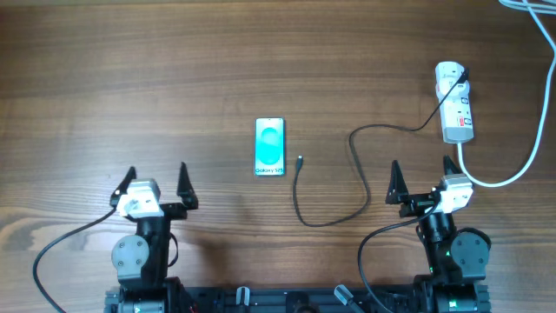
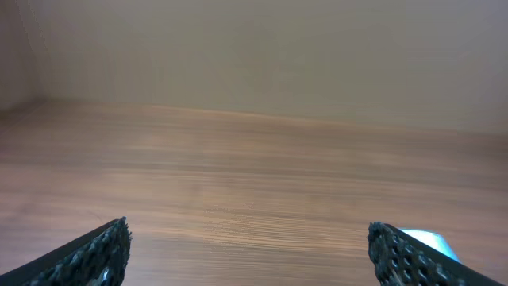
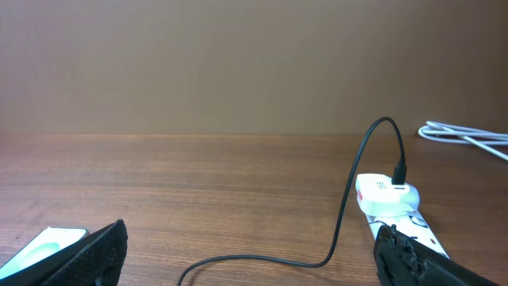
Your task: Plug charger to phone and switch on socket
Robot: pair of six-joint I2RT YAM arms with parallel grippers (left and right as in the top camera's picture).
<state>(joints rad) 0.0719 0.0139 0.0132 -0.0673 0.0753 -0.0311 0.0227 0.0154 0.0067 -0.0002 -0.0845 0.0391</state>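
Observation:
The phone (image 1: 270,147) lies flat mid-table, cyan-green screen up, text edge toward me. The charger cable (image 1: 360,187) loops from its free connector (image 1: 300,161), just right of the phone, to a white adapter plugged into the far end of the socket (image 1: 454,102). My left gripper (image 1: 156,180) is open and empty, near-left of the phone; the phone's edge shows in the left wrist view (image 2: 429,238). My right gripper (image 1: 423,179) is open and empty, just near of the socket. The right wrist view shows the socket (image 3: 397,208), cable (image 3: 349,202) and phone corner (image 3: 44,242).
The socket's thick white cord (image 1: 521,165) curves from its near end out to the right and up past the table's far right corner (image 3: 464,135). Both arm bases and their black cables sit at the near edge.

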